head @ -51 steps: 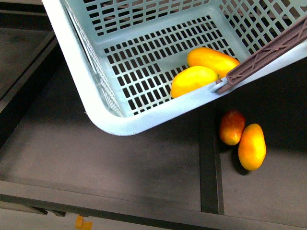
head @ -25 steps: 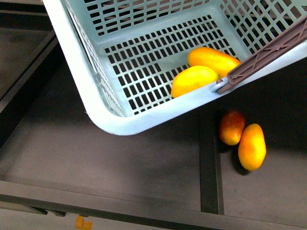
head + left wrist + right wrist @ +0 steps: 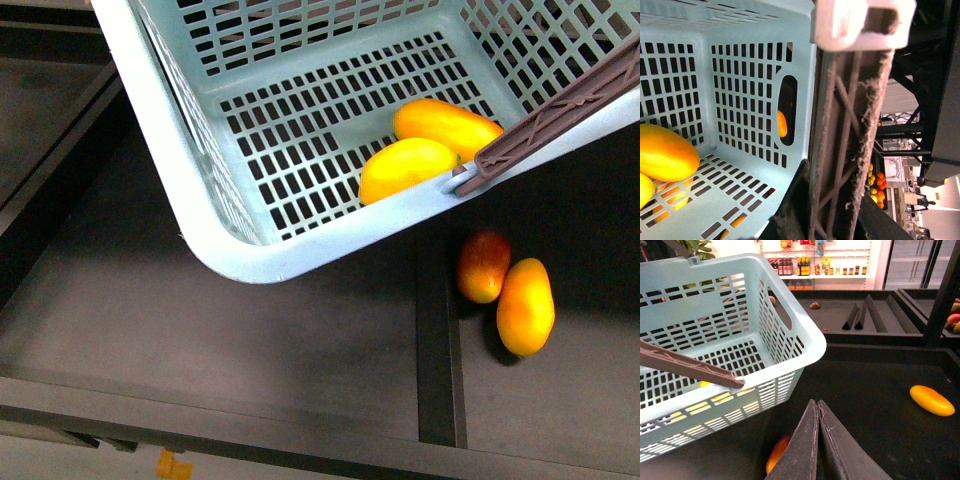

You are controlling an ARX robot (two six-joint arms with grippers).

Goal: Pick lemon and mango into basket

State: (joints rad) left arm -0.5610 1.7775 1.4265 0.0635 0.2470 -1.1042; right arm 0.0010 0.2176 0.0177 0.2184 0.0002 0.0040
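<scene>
Front view: basket (image 3: 190, 170) has crept slightly rightward; lemon (image 3: 405, 168) and mango (image 3: 445, 125) already lie touching inside, near its handle-side wall. Left end effector (image 3: 840, 200) pinches the brown handle (image 3: 847, 125); right end effector (image 3: 817, 440) pressed together, empty. Task looks essentially done.

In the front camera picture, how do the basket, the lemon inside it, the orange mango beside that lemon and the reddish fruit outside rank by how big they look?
Largest to smallest as they look:
1. basket
2. mango and lemon, too alike to split, and both partly hidden
3. reddish fruit
The basket's contents seem nearer the camera, so true sizes stay unsure.

Basket (image 3: 250, 255) beyond front view's top
</scene>
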